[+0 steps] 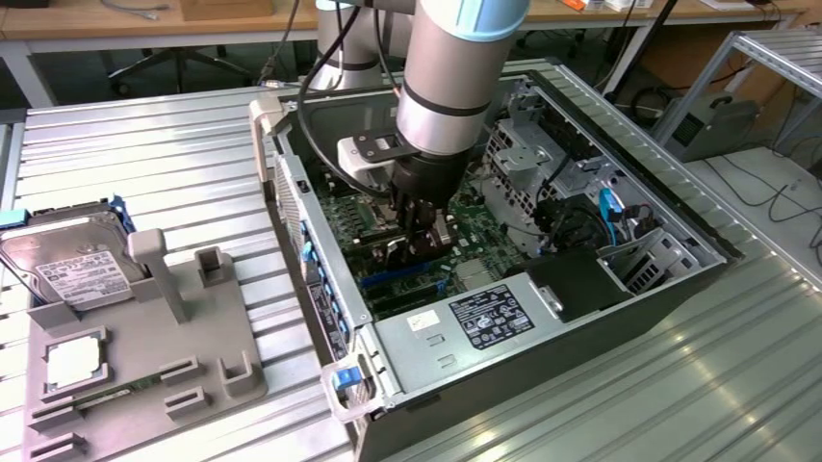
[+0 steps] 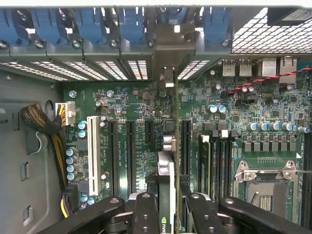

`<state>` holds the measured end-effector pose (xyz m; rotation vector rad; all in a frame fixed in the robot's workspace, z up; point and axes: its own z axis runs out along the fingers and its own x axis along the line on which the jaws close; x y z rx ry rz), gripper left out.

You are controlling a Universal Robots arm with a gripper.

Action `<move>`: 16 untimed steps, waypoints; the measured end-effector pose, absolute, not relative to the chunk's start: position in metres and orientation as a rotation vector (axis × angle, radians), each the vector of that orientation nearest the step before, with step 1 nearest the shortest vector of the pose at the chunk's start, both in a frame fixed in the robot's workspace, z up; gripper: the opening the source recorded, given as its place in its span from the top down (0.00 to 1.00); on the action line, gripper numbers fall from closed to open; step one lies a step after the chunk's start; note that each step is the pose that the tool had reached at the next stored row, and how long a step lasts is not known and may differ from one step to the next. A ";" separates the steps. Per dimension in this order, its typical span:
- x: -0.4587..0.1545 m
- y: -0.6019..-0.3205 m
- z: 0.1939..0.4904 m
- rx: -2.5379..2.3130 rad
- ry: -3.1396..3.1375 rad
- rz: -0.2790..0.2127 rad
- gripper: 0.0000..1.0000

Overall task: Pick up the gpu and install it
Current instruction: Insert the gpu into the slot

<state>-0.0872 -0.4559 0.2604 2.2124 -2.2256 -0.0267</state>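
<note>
In the wrist view the gpu [image 2: 166,171] shows edge-on as a thin upright card with a silver top edge. It is clamped between the two black fingers [image 2: 146,214] of my gripper [image 2: 168,201]. The card stands over the green motherboard [image 2: 139,97], in line with the black expansion slots [image 2: 185,146], and its far end reaches the rear bracket opening [image 2: 166,78]. I cannot tell whether it sits in a slot. In the exterior view my gripper [image 1: 422,241] reaches down inside the open computer case [image 1: 385,356], shut on the gpu [image 1: 441,231].
A white slot [image 2: 93,151] and yellow-black cables [image 2: 41,122] lie beside the card, and the CPU socket [image 2: 265,183] lies on its other side. The power supply [image 1: 495,318] and drive cage [image 1: 540,164] crowd the case. A hard drive [image 1: 71,265] and a grey fixture [image 1: 192,337] are at the exterior view's left.
</note>
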 end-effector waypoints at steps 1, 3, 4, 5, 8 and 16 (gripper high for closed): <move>-0.087 -0.456 0.260 2.212 -2.226 -0.027 0.73; -0.087 -0.456 0.260 2.212 -2.225 -0.026 0.73; -0.087 -0.456 0.260 2.212 -2.226 -0.027 0.73; -0.087 -0.456 0.260 2.212 -2.226 -0.027 0.73; -0.087 -0.456 0.259 2.209 -2.229 -0.027 0.73; -0.088 -0.456 0.256 2.205 -2.232 -0.026 0.73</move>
